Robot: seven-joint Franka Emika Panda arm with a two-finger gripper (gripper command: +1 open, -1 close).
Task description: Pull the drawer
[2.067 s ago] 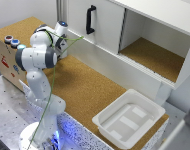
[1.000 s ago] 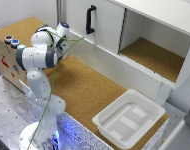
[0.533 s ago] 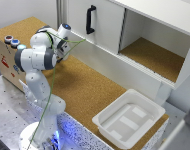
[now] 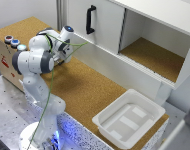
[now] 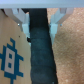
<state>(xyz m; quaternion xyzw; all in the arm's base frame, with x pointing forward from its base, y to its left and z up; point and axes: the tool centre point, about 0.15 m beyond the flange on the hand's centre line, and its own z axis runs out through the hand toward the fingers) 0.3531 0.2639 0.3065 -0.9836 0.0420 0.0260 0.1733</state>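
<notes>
Two pale fingers of the gripper stand apart, straddling a dark vertical bar beside a patterned cardboard surface. Whether that bar belongs to the drawer cannot be told; in the exterior view the arm reaches between the cardboard box and the white cabinet.

Tub on cork counter below cabinet

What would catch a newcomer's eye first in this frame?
Probably the white robot arm at the exterior view's left, bent over the cork-topped counter with a green cable looping off it. Next, the white cabinet behind it, with a black handle on its closed door and an open compartment lined in cork toward the right. An empty white bin sits at the counter's near right corner.
</notes>
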